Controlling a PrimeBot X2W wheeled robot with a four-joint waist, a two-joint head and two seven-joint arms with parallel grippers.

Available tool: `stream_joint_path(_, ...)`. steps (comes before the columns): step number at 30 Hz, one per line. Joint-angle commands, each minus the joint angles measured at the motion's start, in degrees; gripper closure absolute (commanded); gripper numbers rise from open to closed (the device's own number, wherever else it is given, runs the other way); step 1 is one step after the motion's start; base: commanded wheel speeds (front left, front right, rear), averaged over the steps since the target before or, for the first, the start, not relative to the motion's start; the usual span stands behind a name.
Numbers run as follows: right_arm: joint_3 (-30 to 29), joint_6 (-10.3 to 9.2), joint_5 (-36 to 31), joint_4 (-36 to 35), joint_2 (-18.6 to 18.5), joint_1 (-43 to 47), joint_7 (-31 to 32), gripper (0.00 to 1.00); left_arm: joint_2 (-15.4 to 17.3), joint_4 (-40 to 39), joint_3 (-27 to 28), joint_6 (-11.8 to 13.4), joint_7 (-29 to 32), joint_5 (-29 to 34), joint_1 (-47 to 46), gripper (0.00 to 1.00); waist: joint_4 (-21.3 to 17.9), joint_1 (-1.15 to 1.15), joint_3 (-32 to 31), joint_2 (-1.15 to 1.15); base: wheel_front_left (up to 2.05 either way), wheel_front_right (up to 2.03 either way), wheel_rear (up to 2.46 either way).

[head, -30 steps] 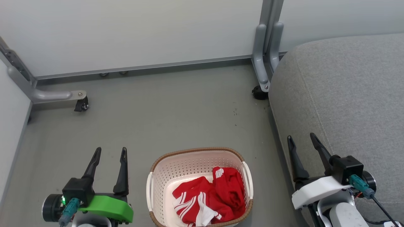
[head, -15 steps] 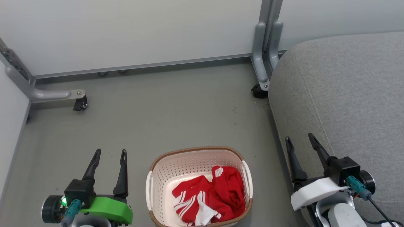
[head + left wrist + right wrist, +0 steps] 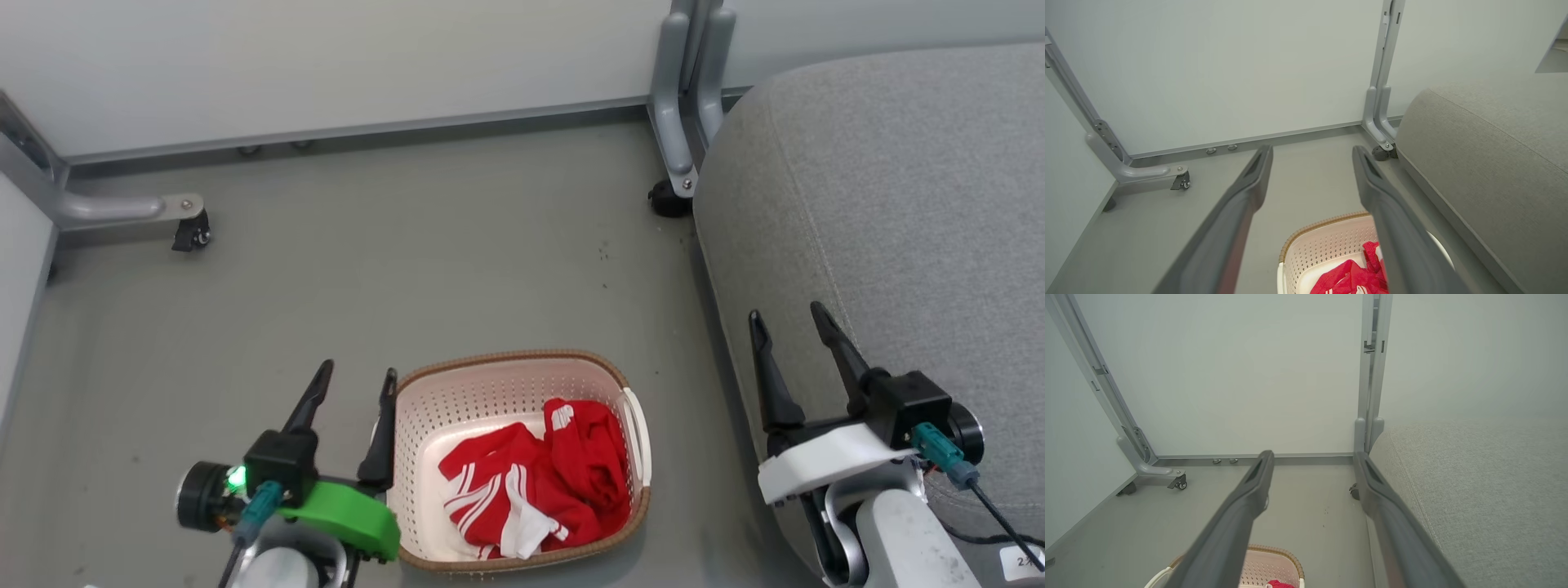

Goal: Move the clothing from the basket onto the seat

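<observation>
Red clothing lies bunched in the basket on the floor beside the grey seat, while the left claw and right claw both gape empty.

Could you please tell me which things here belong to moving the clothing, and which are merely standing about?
Belonging to the job: red clothing, laundry basket, grey seat, left gripper and right gripper, both open.

Merely standing about: white partition panels, grey metal legs, black castors.

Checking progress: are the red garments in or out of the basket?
In: red white-striped fabric garments lie crumpled inside the cream perforated plastic basket.
</observation>
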Motion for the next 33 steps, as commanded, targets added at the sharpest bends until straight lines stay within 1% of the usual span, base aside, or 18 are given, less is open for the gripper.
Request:
stream_joint_path(1, -0.2, 0.00, -0.4, -0.7, -0.1, -1.5, -0.1, 0.00, 0.0, 0.9, -1.6, -0.1, -0.2, 0.3, -2.2, 0.00, -0.2, 0.00, 3.7, 0.00, 0.00, 0.00, 0.00)
stream_joint_path(7, -0.4, 0.00, -0.2, -3.1, -0.1, -5.3, -0.1, 0.00, -0.2, 7.0, -10.4, -0.1, -0.2, -0.7, -9.1, 0.00, -0.7, 0.00, 11.1, 0.00, 0.00, 0.00, 0.00)
stream_joint_path(11, 0.1, 0.00, -0.7, -4.6, -0.1, -7.8, -0.1, 0.00, -0.2, 11.7, -16.9, 0.1, -0.2, -3.4, -14.3, 0.00, -1.3, 0.00, 16.5, 0.00, 0.00, 0.00, 0.00)
stream_joint_path(16, 0.5, 0.00, -1.1, -6.7, -0.1, -11.0, -0.2, 0.00, -0.2, 18.5, -25.3, 1.1, -0.2, -6.7, -21.5, 0.00, -2.3, 0.00, 23.5, 0.00, 0.00, 0.00, 0.00)
stream_joint_path(20, 0.8, 0.00, -1.0, -8.4, -0.1, -13.4, -0.2, 0.00, -0.2, 23.4, -31.0, 1.9, 0.7, -10.3, -27.4, 0.00, -3.1, 0.00, 28.8, 0.00, 0.00, 0.00, 0.00)
stream_joint_path(28, 1.1, 0.00, -1.0, -12.1, -0.1, -16.6, -0.2, 0.00, -0.1, 29.2, -40.1, 3.5, 3.2, -16.8, -36.5, 0.00, -4.6, 0.00, 38.2, 0.00, 0.00, 0.00, 0.00)
stream_joint_path(33, 1.4, 0.00, -0.8, -14.1, -0.1, -17.9, -0.2, 0.00, -0.1, 32.1, -44.1, 4.0, 4.2, -20.1, -40.3, 0.00, -5.6, 0.00, 42.7, 0.00, 0.00, 0.00, 0.00)
